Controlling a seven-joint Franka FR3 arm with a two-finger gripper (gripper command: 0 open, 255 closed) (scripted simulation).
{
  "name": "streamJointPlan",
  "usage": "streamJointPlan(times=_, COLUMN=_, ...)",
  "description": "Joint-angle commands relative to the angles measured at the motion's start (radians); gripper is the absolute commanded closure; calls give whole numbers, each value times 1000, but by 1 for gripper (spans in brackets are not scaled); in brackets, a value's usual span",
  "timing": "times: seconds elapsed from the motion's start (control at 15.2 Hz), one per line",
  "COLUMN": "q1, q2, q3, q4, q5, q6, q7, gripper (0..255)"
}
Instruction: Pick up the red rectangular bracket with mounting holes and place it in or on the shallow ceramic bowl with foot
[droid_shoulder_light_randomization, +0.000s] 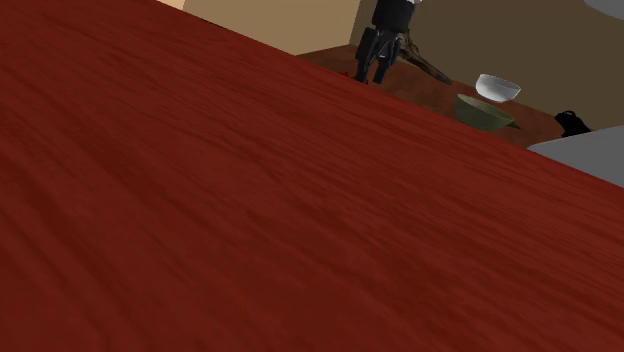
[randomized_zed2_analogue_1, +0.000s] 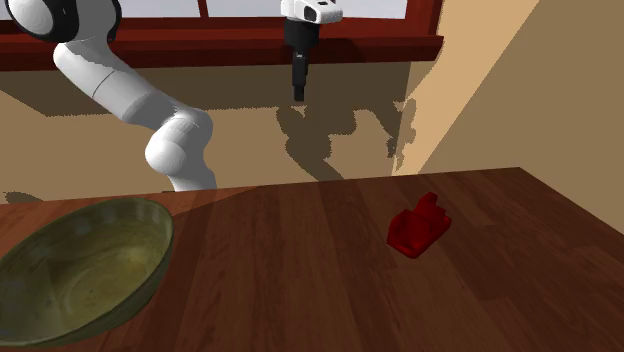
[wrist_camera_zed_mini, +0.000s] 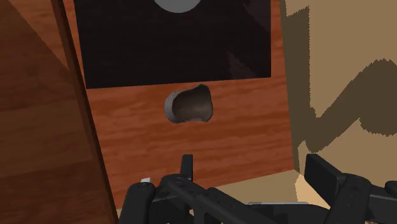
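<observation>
The red bracket (randomized_zed2_analogue_1: 420, 228) lies on the dark wooden table (randomized_zed2_analogue_1: 300, 280), toward the second exterior view's right. An olive-green glazed bowl (randomized_zed2_analogue_1: 80, 270) stands at that view's lower left; in the shoulder view the olive bowl (droid_shoulder_light_randomization: 485, 112) sits far off beside a small white bowl (droid_shoulder_light_randomization: 497, 88). My gripper (randomized_zed2_analogue_1: 298, 85) hangs high above the table, up by the window sill, well back from the bracket. It is open and holds nothing. In the shoulder view the gripper (droid_shoulder_light_randomization: 375, 65) points down at the far end. The wrist view has the gripper (wrist_camera_zed_mini: 252, 164) with its fingers apart.
A broad red-brown wooden surface (droid_shoulder_light_randomization: 250, 220) slopes across the shoulder view's foreground. Along the gripper's line, a grey-brown cup-like thing (wrist_camera_zed_mini: 189, 105) rests against a wooden panel, with a black area (wrist_camera_zed_mini: 178, 44) beyond it. Tan walls meet in a corner behind the table.
</observation>
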Motion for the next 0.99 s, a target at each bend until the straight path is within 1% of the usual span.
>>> streamJointPlan(times=0.0, q1=0, q2=0, q3=0, q4=0, q5=0, q6=0, q7=0, gripper=0)
streamJointPlan(times=0.26, q1=-7, q2=44, q3=-81, q4=-8, q5=-77, q6=51, q7=-151, gripper=0)
streamJointPlan(times=0.53, q1=-10, q2=111, q3=-161, q4=7, q5=-143, q6=110, q7=-298, gripper=0)
streamJointPlan(times=0.92, q1=-6, q2=252, q3=-277, q4=73, q5=-209, q6=206, q7=-514, gripper=0)
